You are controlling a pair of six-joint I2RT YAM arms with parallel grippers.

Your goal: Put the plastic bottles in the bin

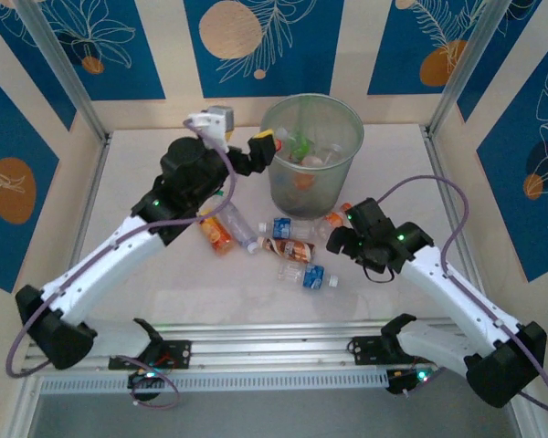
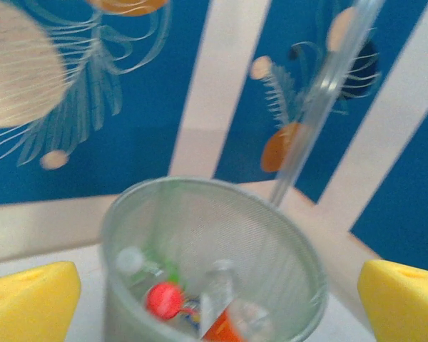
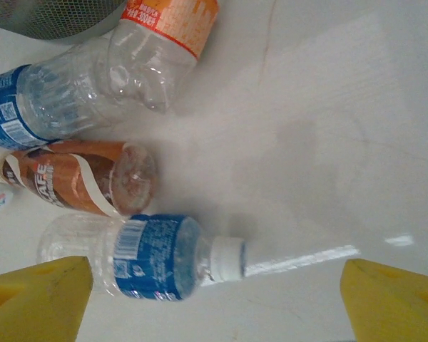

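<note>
Gaping empty, left gripper [image 2: 215, 299] faces the bin [image 2: 214, 182]; right gripper [image 3: 214, 298] gapes over a blue-labelled bottle [image 3: 150, 256].

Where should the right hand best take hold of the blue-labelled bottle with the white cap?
Grip the blue-labelled bottle across its labelled middle, coming from above: it lies on its side, and the body there looks round and uncrushed. The white cap end is narrower.

Mesh bin [image 1: 303, 190] stands upright by the middle of the tabletop's far edge, bottles inside [image 1: 309, 151] piled up, red cap and orange label showing. In front of it, lying flat mid-table: orange-labelled bottle [image 1: 217, 234], clear bottle [image 1: 239, 224], blue-labelled bottle [image 1: 286, 228], brown-labelled bottle [image 1: 288, 248], and nearest, a white-capped blue bottle [image 1: 312, 276]
</note>
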